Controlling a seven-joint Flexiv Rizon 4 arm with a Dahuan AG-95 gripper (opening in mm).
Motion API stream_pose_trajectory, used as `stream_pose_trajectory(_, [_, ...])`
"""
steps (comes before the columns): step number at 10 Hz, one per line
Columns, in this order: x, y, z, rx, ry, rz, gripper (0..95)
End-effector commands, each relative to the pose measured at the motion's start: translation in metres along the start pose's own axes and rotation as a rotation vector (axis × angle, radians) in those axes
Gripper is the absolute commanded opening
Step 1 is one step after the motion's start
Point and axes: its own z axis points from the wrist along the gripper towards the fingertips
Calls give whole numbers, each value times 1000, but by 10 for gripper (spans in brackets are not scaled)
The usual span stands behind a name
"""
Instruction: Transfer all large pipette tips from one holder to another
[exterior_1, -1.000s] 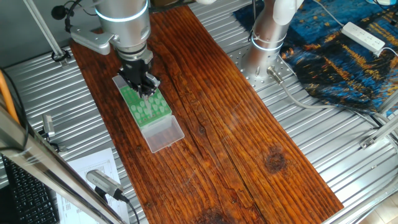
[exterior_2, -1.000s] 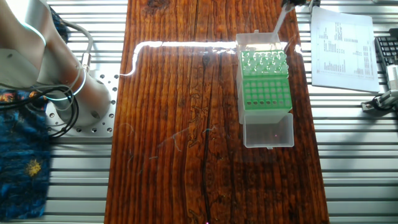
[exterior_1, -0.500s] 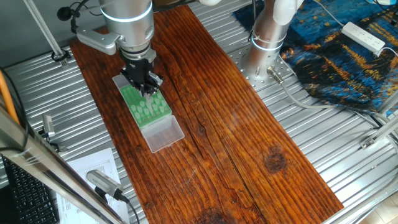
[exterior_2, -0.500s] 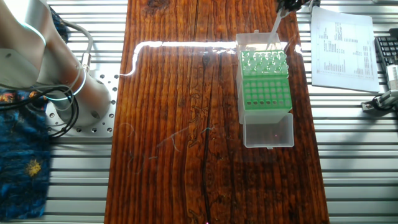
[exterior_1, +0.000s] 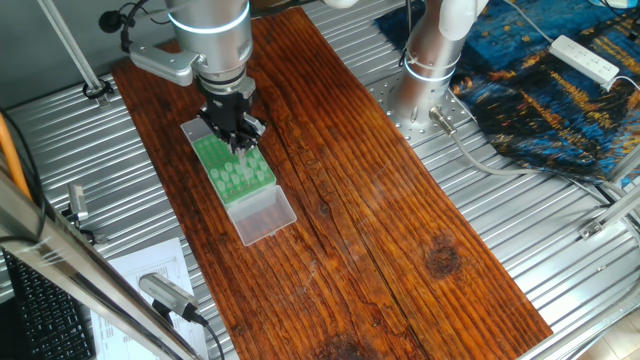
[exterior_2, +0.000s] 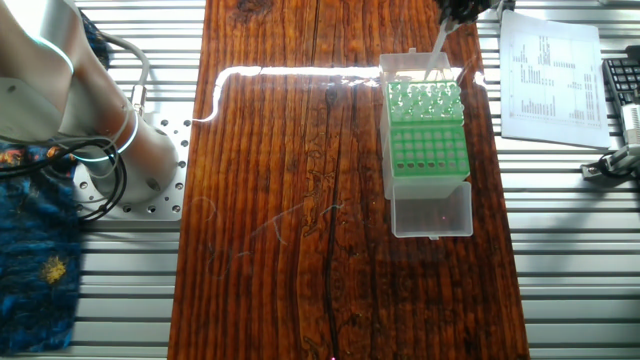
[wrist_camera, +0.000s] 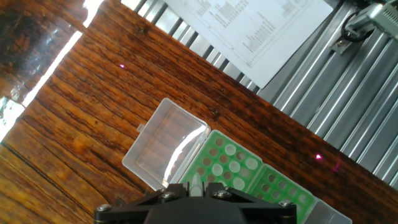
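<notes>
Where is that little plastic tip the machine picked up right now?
In the other fixed view, the held pipette tip hangs from the gripper at the top right, above the far end of the green rack, close to the tips still seated there.

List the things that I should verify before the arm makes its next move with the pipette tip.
1. Translucent whitish conical pipette tip clamped in the two-finger gripper: ok.
2. Empty holes available in the green plastic rack: ok.
3. Other racked whitish tips seated upright: ok.
4. Clear plastic compartment beside the rack unobstructed: ok.
5. Held tip fully clear above the rack: cannot tell.
</notes>
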Motion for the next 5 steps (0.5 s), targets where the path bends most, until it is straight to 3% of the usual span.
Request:
stream_pose_trajectory(1, [2,0,2,3,-2,1,0])
stream_pose_trajectory(5, [4,0,4,5,-6,1,0])
